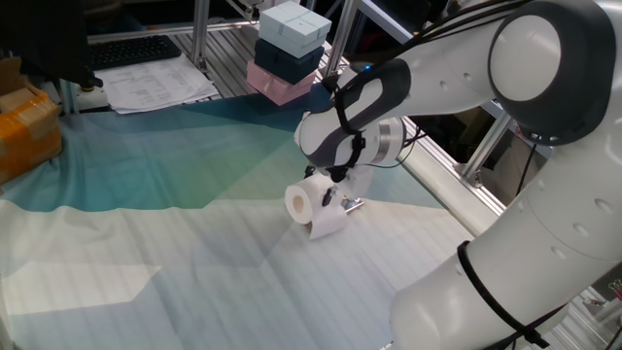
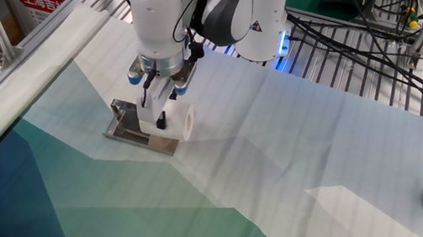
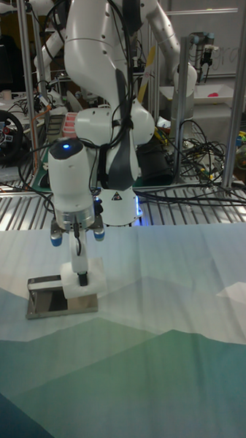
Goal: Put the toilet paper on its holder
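The toilet paper [image 1: 303, 204] is a white roll with its hollow core facing the camera and a loose sheet hanging below it. My gripper [image 1: 331, 193] comes down on it from above and is shut on it. In the other fixed view the toilet paper [image 2: 181, 121] sits over the right end of the holder [image 2: 130, 128], a shiny chrome plate lying on the cloth, with the gripper [image 2: 157, 113] gripping the roll. The tall fixed view shows the toilet paper [image 3: 87, 277] under the gripper [image 3: 82, 274], over the holder [image 3: 47, 301]. The holder's wire bar is partly hidden.
Stacked white, dark and pink boxes [image 1: 288, 51] stand at the back. Papers [image 1: 157, 84] and a keyboard [image 1: 132, 49] lie beside them, and an orange package [image 1: 24, 126] sits at the left edge. Aluminium rails [image 2: 7, 61] border the cloth, with cables [image 2: 363, 1] beyond.
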